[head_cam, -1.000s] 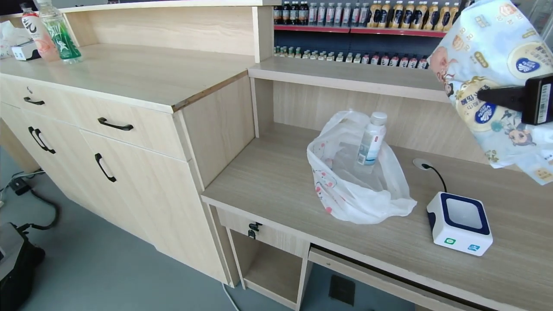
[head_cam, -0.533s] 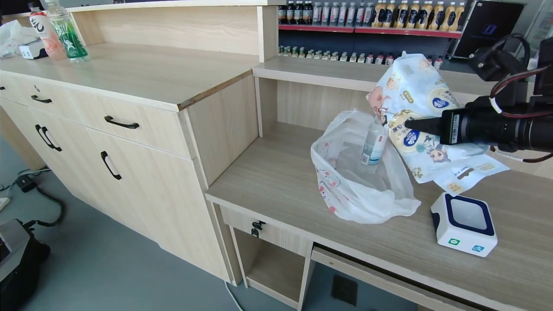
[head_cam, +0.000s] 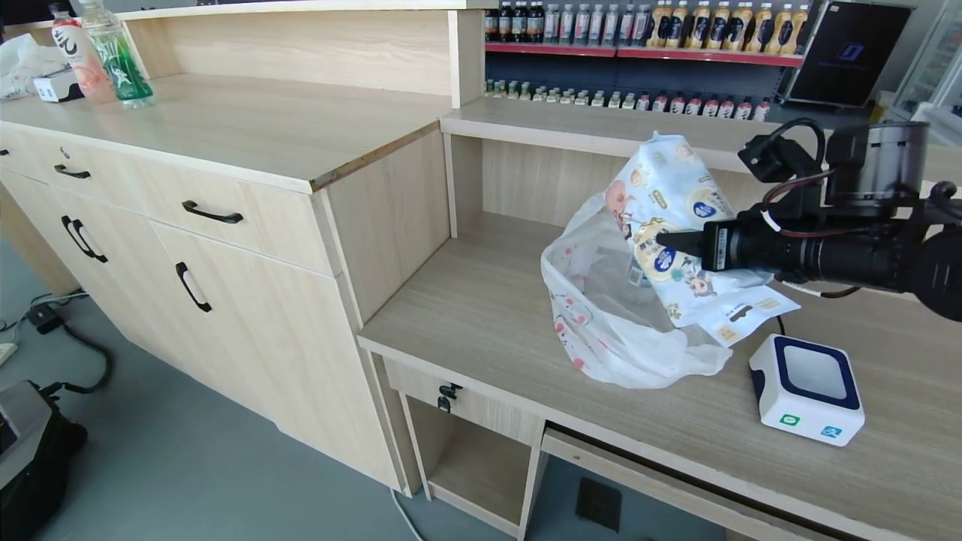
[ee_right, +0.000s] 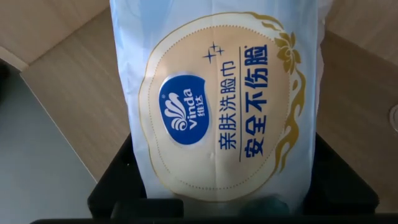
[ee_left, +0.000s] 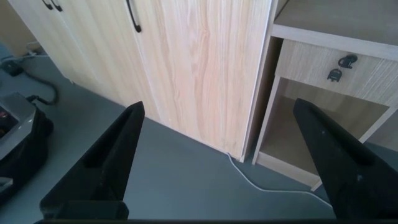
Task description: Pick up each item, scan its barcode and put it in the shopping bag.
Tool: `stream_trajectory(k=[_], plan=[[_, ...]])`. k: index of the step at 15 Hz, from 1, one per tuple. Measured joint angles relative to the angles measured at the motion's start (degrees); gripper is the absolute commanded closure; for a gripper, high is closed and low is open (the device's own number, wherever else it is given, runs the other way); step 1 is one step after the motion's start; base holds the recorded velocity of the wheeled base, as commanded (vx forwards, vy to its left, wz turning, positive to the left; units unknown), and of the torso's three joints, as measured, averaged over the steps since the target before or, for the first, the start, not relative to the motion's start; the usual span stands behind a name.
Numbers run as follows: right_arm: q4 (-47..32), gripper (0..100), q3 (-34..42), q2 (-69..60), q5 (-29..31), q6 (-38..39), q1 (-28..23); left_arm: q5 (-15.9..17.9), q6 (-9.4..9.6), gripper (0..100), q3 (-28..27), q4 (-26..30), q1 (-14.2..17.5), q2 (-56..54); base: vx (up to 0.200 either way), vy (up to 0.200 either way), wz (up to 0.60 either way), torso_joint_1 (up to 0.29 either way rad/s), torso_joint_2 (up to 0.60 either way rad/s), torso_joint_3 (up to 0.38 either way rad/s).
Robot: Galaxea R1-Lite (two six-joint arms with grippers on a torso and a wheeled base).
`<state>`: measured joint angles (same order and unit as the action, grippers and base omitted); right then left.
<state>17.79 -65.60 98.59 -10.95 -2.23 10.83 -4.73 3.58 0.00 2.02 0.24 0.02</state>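
My right gripper (head_cam: 669,242) is shut on a pale blue printed tissue pack (head_cam: 673,225), holding it over the far right rim of the white plastic shopping bag (head_cam: 601,323) on the low counter. A clear bottle (head_cam: 637,276) stands inside the bag, mostly hidden behind the pack. In the right wrist view the pack (ee_right: 224,106) sits between the dark fingers (ee_right: 118,186). The white barcode scanner (head_cam: 806,387) lies on the counter to the bag's right. My left gripper (ee_left: 217,162) hangs open low above the floor in front of the cabinet.
The low counter (head_cam: 481,300) is walled at the back and on the left by a taller cabinet (head_cam: 248,143). Two bottles (head_cam: 101,52) stand at that cabinet's far left. Shelves of bottled drinks (head_cam: 639,30) run behind.
My right arm has swung left and down, carrying the tissue pack from high at the right to the bag's rim. The head camera shifted slightly early on.
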Motion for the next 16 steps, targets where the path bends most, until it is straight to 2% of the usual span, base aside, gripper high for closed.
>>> stream_trajectory(k=[2,6,16], plan=[[0.9,100,0.3,1.5,-0.5,3.3,-0.1,0.0,0.02,0,0.0,0.0,0.0,0.0,0.0,0.0,0.0,0.0,0.0,0.0],[7.0,100,0.2,5.1,-0.7,3.6,0.2,0.0,0.0,0,0.0,0.0,0.0,0.0,0.0,0.0,0.0,0.0,0.0,0.0],[7.4,100,0.5,11.4,-0.8,3.0,1.4,0.0,0.0,0,0.0,0.0,0.0,0.0,0.0,0.0,0.0,0.0,0.0,0.0]])
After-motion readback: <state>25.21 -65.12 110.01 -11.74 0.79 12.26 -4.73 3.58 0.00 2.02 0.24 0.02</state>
